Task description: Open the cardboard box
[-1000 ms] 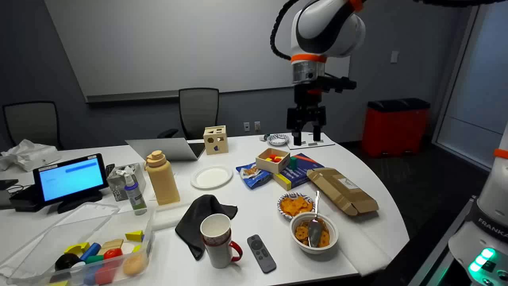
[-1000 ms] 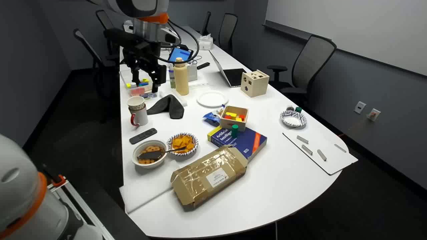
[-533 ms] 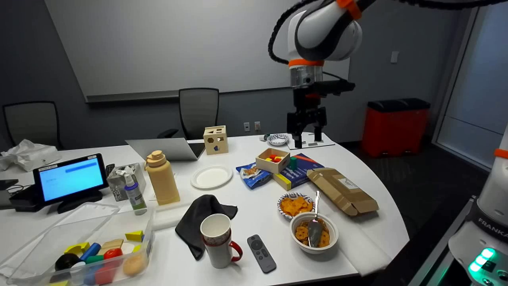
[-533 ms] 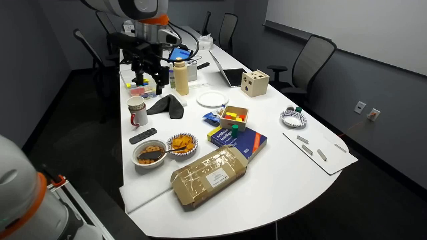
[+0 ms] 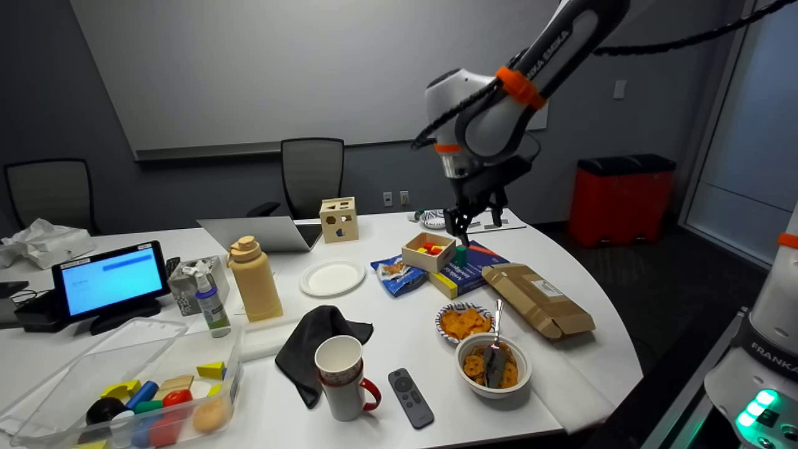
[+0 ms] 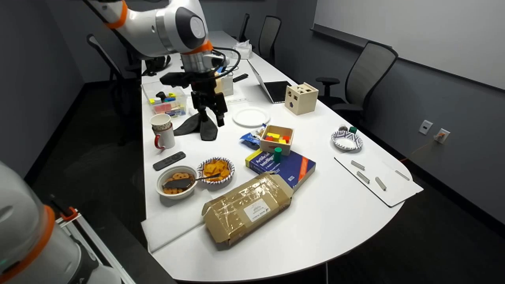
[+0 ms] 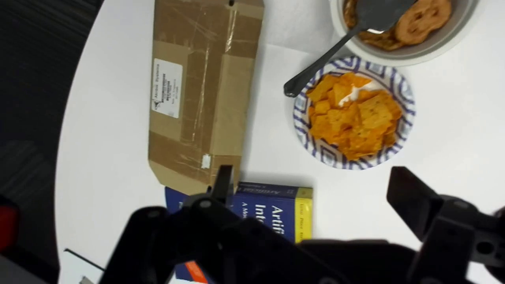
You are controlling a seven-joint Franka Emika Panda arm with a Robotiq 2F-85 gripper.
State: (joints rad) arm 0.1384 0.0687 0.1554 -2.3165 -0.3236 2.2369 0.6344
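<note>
The gripper (image 7: 311, 183) is positioned above the table (image 6: 335, 221), its two fingers (image 7: 410, 201) spread well apart. The cardboard box (image 7: 201, 90) lies on the table, top closed under glossy tape (image 6: 230, 211), label (image 7: 167, 88) facing up; one end is at the blue book (image 6: 292, 171), but contact there cannot be confirmed. A patterned bowl (image 7: 327, 156) of orange chips (image 7: 355, 118) stands beside the box. A dark utensil (image 7: 378, 14), resting in the white bowl (image 7: 402, 60), crosses the patterned bowl's rim in the wrist view. The green cylinder (image 6: 277, 155) stands on the book.
</note>
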